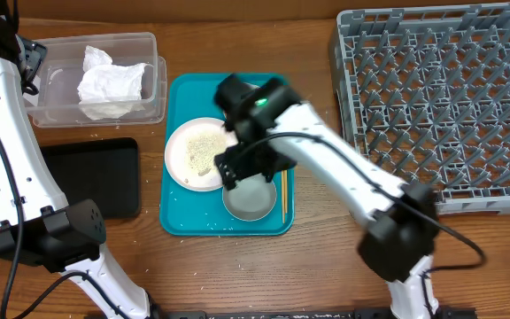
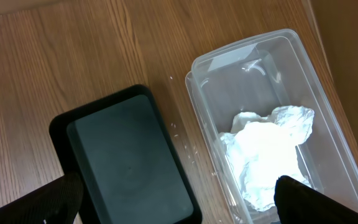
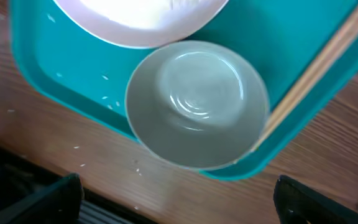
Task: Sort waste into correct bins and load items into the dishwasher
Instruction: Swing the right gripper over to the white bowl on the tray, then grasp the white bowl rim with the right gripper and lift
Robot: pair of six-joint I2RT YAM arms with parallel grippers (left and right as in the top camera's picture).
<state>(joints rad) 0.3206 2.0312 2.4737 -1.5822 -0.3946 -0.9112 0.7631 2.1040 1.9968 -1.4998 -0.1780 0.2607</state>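
The right hand (image 3: 179,186) is spread wide and holds nothing. It is poised over the bowl (image 1: 251,198) at the front of the teal tray (image 1: 180,221), mid-bench. Chopsticks (image 1: 283,190) lie beside the bowl. Behind it, the plate (image 1: 197,152) carries crumbs (image 1: 204,147).

The left hand (image 2: 179,190) is fully open and empty, near the left edge behind the bare black tray (image 1: 96,177).

- **Far-left corner:** the clear tub (image 1: 60,53) holds napkins (image 1: 109,84).
- **Far-right corner:** the dish rack (image 1: 441,97) holds nothing.

Assessment: the napkins are sorted. The crumbs and all dish loading remain.
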